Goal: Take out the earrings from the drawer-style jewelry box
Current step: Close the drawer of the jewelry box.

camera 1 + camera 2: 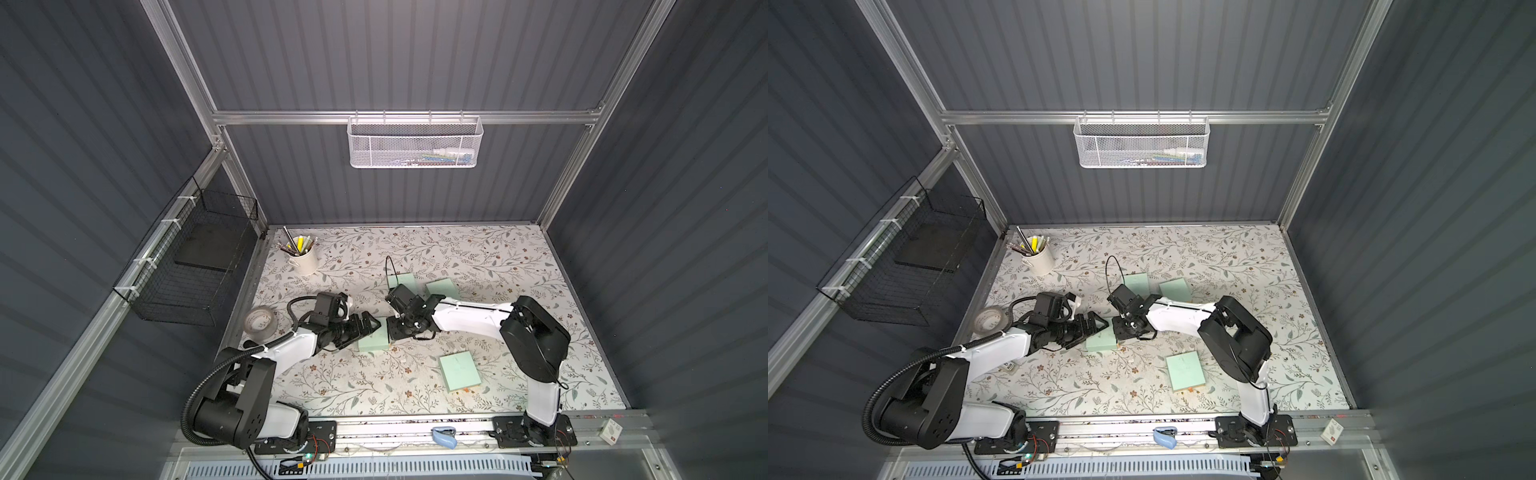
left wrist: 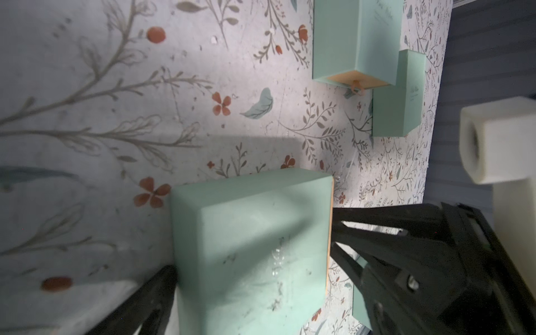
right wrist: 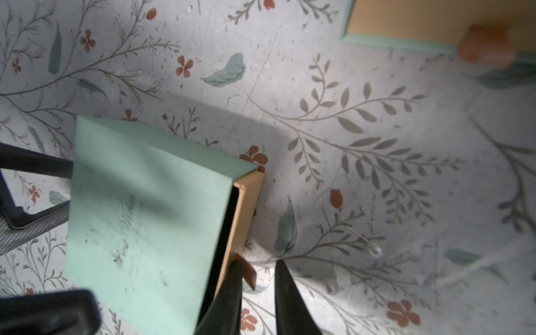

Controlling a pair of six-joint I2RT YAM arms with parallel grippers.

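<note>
The left tool (image 1: pixel 369 328), fully spread, is straddling the mint-green jewelry box (image 3: pixel 145 203) without clamping it, so a tug is risking dragging it. The right tool (image 3: pixel 258 264), narrowly parted, is bracketing the brown pull tab (image 3: pixel 250 275) (unpinched, prone to slipping). One clear stud earring (image 3: pixel 374 249) is lying on the floral desk (image 3: pixel 377 87), right of the box.

light: overhead, bright on floral tabletop (image 1: pixel 457 257); walls (image 1: pixel 83 124) dim
shadows: soft, across jewelry box (image 3: pixel 139 203)
blur: wrist views' near edges soft

White-shelled arms (image 1: pixel 469 313), black joint housings (image 1: pixel 536 336), black left claw (image 1: pixel 370 330) and right claw (image 3: pixel 258 264), ribbed hose (image 1: pixel 189 401) behind left claw, bolted base plates (image 1: pixel 322 432)
</note>
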